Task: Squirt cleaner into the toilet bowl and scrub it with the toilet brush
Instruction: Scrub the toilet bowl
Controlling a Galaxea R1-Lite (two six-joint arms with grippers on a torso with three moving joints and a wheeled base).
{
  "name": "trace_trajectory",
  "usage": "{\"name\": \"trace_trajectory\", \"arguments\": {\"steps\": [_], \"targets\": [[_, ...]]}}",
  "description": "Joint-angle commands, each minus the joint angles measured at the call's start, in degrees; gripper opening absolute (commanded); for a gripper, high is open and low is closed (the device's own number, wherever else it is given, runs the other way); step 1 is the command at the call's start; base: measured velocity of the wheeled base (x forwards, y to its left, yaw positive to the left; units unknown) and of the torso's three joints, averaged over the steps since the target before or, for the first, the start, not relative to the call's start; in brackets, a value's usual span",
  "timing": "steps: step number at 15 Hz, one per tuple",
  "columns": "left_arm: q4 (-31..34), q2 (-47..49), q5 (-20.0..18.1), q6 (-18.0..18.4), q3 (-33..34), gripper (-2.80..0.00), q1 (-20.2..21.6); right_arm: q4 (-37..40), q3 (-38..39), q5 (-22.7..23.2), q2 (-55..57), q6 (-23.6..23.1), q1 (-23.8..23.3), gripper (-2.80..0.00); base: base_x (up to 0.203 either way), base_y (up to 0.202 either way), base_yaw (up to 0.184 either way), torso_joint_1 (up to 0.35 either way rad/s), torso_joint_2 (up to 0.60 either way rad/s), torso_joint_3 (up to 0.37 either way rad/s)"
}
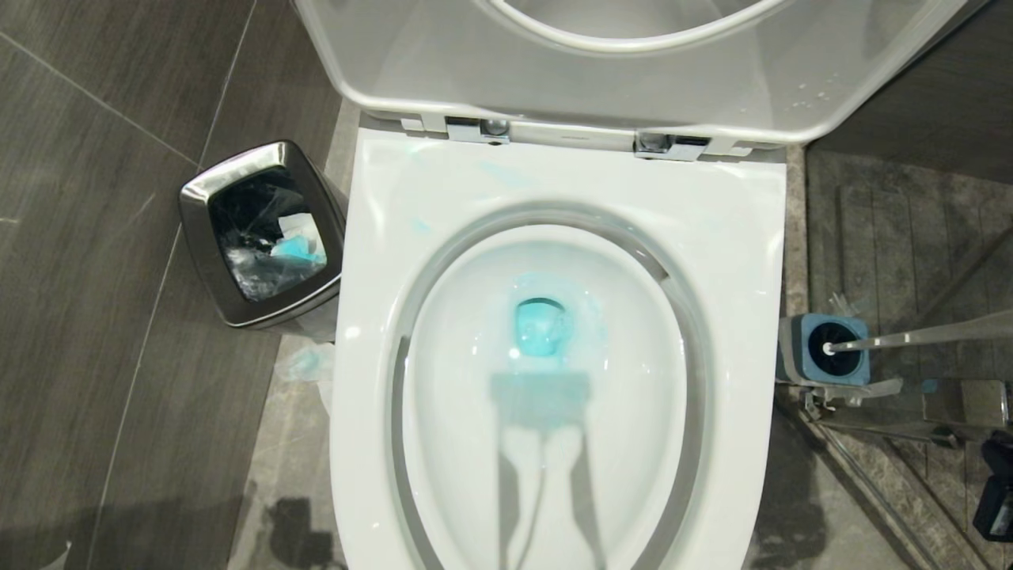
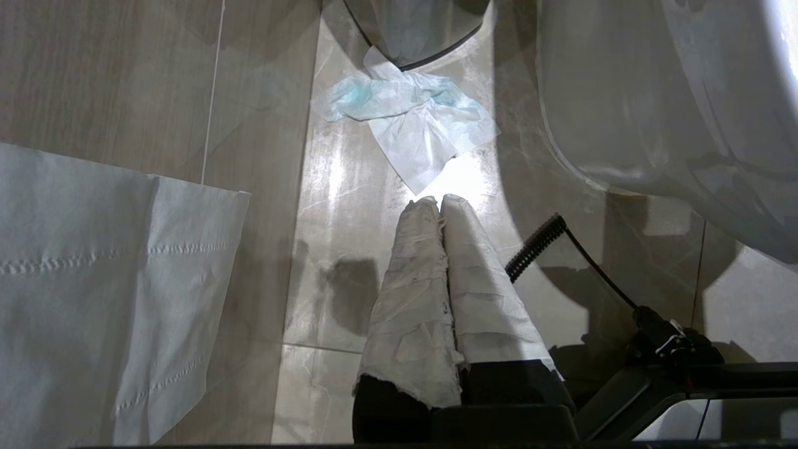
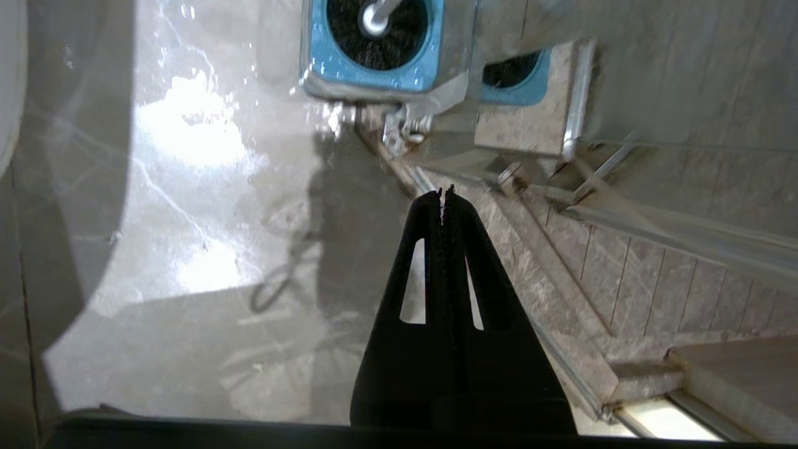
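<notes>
The white toilet bowl [image 1: 633, 396] lies open below me, lid up. Turquoise cleaner [image 1: 542, 328] tints the water at its centre, and pale blue smears mark the rim behind. On the floor to the right stands the blue-topped holder [image 1: 831, 352] with the toilet brush in it, its slim handle [image 1: 910, 339] slanting to the right. My right gripper [image 3: 444, 194], with black fingers, is shut and empty above the floor, a short way from the holder [image 3: 374, 56] and the handle [image 3: 376, 17]. My left gripper [image 2: 439, 201], its fingers wrapped in white, hangs shut and empty beside the toilet's base.
A steel bin [image 1: 206, 198] with blue-stained waste stands left of the toilet. A crumpled blue-stained tissue [image 2: 411, 118] lies on the floor by it. A white paper sheet [image 2: 93, 280] hangs near the left gripper. Behind the holder, a glass panel mirrors it [image 3: 514, 78], with a metal rail [image 3: 561, 324] below.
</notes>
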State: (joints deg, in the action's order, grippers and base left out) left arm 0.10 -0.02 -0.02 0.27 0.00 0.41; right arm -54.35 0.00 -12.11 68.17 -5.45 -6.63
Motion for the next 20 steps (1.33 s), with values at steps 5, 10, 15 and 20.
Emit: {"name": "trace_trajectory", "arguments": {"steps": [5, 10, 15, 20], "targets": [[0.0, 0.0, 0.0, 0.0, 0.1, -2.80, 0.0, -2.8, 0.1, -0.1, 5.3, 0.2, 0.4, -2.80, 0.000, 0.000, 0.000, 0.000, 0.00, 0.000], [0.0, 0.0, 0.0, 0.0, 0.1, -2.80, 0.0, -2.7, 0.1, -0.2, 4.5, 0.3, 0.4, -2.80, 0.000, 0.000, 0.000, 0.000, 0.00, 0.000], [0.0, 0.0, 0.0, 0.0, 0.1, -2.80, 0.0, -4.4, 0.1, -0.1, 4.2, -0.2, 0.4, -2.80, 0.000, 0.000, 0.000, 0.000, 0.00, 0.000], [0.0, 0.0, 0.0, 0.0, 0.1, -2.80, 0.0, -4.9, 0.1, -0.1, 5.2, -0.4, 0.4, -2.80, 0.000, 0.000, 0.000, 0.000, 0.00, 0.000]]}}
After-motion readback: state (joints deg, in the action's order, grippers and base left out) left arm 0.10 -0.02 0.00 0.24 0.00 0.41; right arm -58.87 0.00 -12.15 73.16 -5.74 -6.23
